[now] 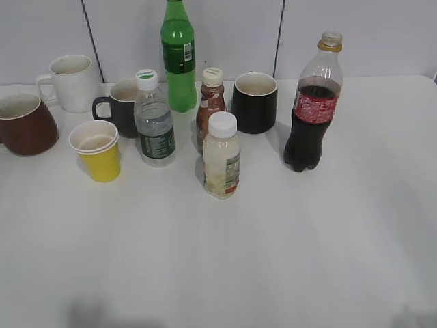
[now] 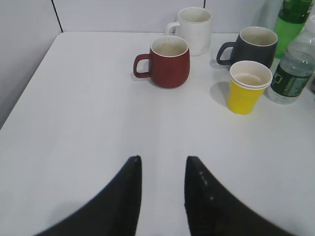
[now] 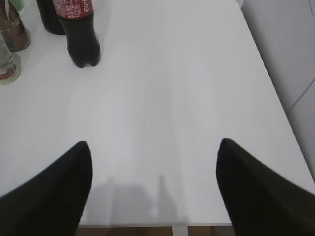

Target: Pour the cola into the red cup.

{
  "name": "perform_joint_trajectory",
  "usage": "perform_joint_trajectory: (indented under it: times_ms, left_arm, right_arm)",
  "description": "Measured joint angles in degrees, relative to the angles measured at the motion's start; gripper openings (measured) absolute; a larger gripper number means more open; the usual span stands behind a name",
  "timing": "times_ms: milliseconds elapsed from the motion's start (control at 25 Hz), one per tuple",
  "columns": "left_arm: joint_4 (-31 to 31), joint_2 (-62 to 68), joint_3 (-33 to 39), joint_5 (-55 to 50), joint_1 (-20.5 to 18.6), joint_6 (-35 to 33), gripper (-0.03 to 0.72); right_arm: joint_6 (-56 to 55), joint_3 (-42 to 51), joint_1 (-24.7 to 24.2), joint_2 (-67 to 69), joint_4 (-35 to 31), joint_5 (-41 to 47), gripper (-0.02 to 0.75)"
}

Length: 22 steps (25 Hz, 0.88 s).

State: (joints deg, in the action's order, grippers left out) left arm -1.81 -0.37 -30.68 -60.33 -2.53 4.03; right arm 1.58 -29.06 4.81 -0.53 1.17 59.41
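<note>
The cola bottle (image 1: 313,109) stands uncapped at the right of the group, dark liquid, red label, gold neck ring; it also shows in the right wrist view (image 3: 81,34). The red cup (image 1: 24,124) sits at the far left edge, empty, and in the left wrist view (image 2: 169,61) with its handle to the left. My left gripper (image 2: 162,164) is open and empty over bare table, well short of the red cup. My right gripper (image 3: 153,147) is wide open and empty near the table's front edge, far from the cola. Neither gripper shows in the exterior view.
A white mug (image 1: 72,82), dark grey mug (image 1: 119,106), yellow paper cup (image 1: 97,150), water bottle (image 1: 153,119), green bottle (image 1: 178,58), small brown bottle (image 1: 210,102), cream drink bottle (image 1: 222,156) and black mug (image 1: 255,101) crowd the table's (image 1: 273,260) back half.
</note>
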Motion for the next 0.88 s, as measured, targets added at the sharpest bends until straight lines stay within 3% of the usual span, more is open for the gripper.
perform_joint_trajectory:
  times_ms: [480, 640, 880]
  left_arm:
    - [1.1, 0.4, -0.6, 1.9, 0.0, 0.0, 0.23]
    - [0.7, 4.8, 0.4, 22.0, 0.0, 0.0, 0.23]
    - [0.3, 18.2, 10.4, 53.5, -0.1, 0.0, 0.239]
  right_arm:
    - [0.0, 0.0, 0.0, 0.0, 0.0, 0.0, 0.589]
    - [0.0, 0.0, 0.0, 0.0, -0.1, 0.0, 0.589]
    - [0.0, 0.0, 0.0, 0.0, -0.1, 0.0, 0.589]
